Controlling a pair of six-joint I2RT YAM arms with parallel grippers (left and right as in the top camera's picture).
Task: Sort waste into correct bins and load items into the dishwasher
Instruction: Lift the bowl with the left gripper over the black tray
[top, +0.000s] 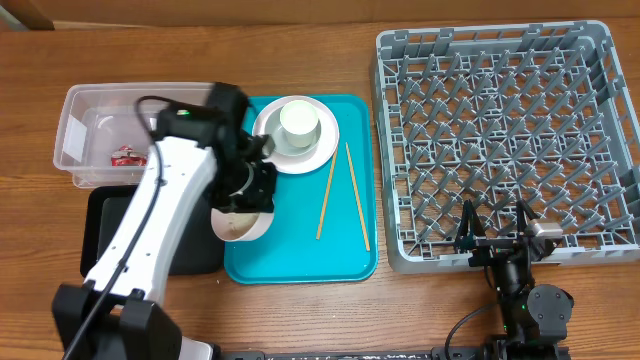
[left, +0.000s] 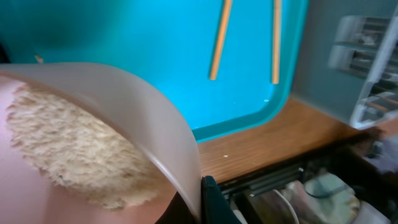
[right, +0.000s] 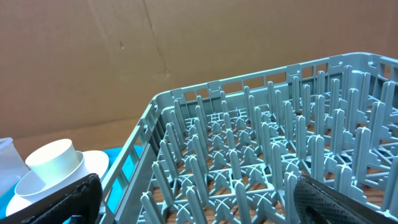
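Step in hand, judged: disposing of food waste. The left fingers (left: 210, 202) are clamped on the rim of a small pale bowl (top: 240, 224) holding white rice-like grains (left: 68, 149), which hangs directly below them. The next move calls for tipping it over the shallow black rectangular tray (top: 100, 215) just beside them. The right fingers (right: 74, 199) stand wide apart and hold nothing.

No legible text, labels, brands or numbers in any view, print on red wrapper (top: 127, 155) in tub (top: 75, 120) too small to read
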